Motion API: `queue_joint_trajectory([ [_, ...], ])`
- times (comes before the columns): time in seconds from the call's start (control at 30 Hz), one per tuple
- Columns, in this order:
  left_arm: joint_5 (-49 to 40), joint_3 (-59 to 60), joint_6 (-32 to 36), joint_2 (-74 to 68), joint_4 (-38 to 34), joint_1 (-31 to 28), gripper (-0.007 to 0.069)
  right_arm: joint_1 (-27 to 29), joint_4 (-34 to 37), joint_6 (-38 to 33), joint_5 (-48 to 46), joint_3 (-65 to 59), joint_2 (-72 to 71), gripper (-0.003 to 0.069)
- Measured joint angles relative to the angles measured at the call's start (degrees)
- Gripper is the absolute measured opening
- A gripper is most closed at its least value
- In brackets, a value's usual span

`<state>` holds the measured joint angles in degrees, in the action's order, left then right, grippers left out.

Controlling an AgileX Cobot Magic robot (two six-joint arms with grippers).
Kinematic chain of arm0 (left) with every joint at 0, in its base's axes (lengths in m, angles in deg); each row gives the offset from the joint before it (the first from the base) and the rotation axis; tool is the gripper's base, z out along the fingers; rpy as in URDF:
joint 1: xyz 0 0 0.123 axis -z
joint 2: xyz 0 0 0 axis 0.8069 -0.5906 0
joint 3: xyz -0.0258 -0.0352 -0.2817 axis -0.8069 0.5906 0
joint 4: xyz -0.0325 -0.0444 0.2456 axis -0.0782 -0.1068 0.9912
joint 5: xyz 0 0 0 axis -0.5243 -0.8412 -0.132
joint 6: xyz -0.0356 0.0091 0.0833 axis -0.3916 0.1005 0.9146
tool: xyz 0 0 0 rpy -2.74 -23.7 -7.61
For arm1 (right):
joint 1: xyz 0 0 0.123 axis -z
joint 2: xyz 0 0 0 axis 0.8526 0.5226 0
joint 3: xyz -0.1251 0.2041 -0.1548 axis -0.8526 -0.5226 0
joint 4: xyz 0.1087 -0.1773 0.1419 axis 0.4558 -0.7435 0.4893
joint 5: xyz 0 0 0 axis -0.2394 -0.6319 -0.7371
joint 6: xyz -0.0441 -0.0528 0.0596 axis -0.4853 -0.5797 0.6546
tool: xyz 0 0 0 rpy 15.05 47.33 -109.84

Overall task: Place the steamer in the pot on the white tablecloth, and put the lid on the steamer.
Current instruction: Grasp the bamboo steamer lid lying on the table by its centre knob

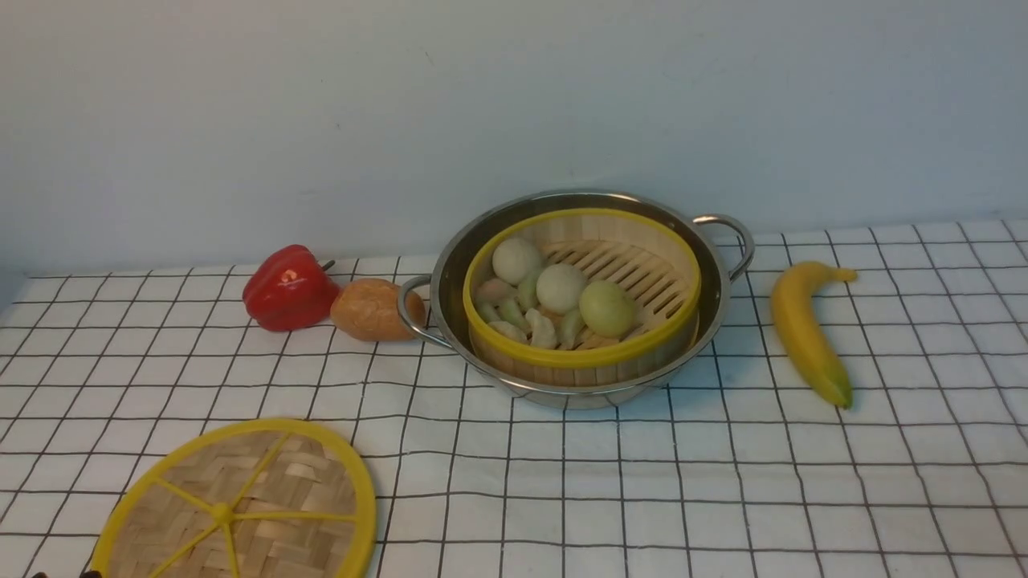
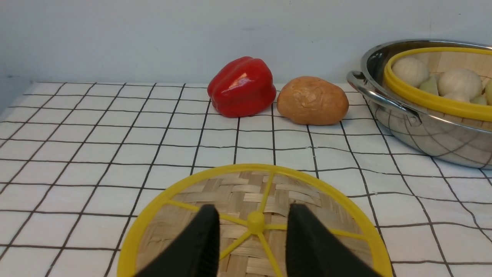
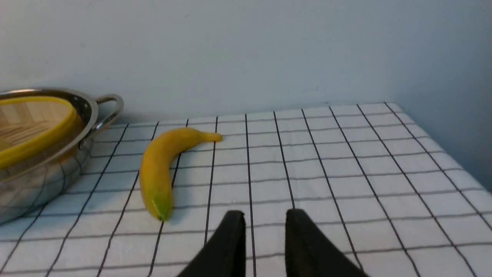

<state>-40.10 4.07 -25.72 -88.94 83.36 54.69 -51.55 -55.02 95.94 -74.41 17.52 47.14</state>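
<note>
The steel pot (image 1: 450, 277) stands on the white tablecloth (image 1: 642, 482) at mid-table. The steamer (image 1: 634, 273), holding pale buns and dumplings, sits inside it, slightly tilted. The lid (image 1: 241, 506) lies flat on the cloth at the front left. In the left wrist view my left gripper (image 2: 253, 213) points forward, part open, short of the lid (image 2: 246, 188), its black fingers seen either side of the yellow centre hub. My right gripper (image 3: 265, 215) is part open over bare cloth, with nothing between its fingers, to the right of the pot (image 3: 38, 181). Neither arm shows in the front view.
A red pepper (image 1: 289, 289) and a brown bread roll (image 1: 369, 309) lie just left of the pot's left handle. A yellow banana (image 1: 803, 329) lies right of the pot. A pale wall closes off the back. The table's right edge shows in the right wrist view.
</note>
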Motion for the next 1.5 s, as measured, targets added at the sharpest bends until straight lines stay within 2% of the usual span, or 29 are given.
queue_joint_trajectory([
  [0.1,0.0,0.0,0.0,0.0,0.0,0.0,0.0243,0.0,2.3,0.6,-3.8,-1.5,-5.3,0.0192],
  [0.37,-0.1,0.0,0.0,0.0,0.0,0.0,0.0243,0.0,6.5,0.6,-5.6,-1.7,-6.1,0.0218],
  [0.93,-0.1,0.0,0.4,0.0,0.0,0.0,0.0243,0.0,7.3,0.6,-5.8,-1.7,-6.1,0.0239],
  [1.07,2.9,0.0,-0.8,0.0,-2.4,0.0,0.0243,0.0,7.3,0.6,-5.8,-1.7,-6.1,0.0240],
  [1.2,13.7,0.0,-4.3,0.0,-8.0,0.0,0.0243,0.0,7.3,0.6,-5.9,-1.7,-6.1,0.0240],
  [1.27,15.3,0.0,-6.6,0.0,-10.5,0.0,0.0243,0.0,7.3,0.6,-5.9,-1.7,-6.1,0.0240],
  [1.33,14.2,-0.8,-8.9,0.0,-12.7,0.0,0.0243,0.0,7.3,0.6,-5.9,-1.7,-6.1,0.0240],
  [1.5,0.5,-10.3,-13.1,-3.8,-15.0,0.1,0.0243,0.0,7.3,0.6,-5.9,-1.7,-6.1,0.0240],
])
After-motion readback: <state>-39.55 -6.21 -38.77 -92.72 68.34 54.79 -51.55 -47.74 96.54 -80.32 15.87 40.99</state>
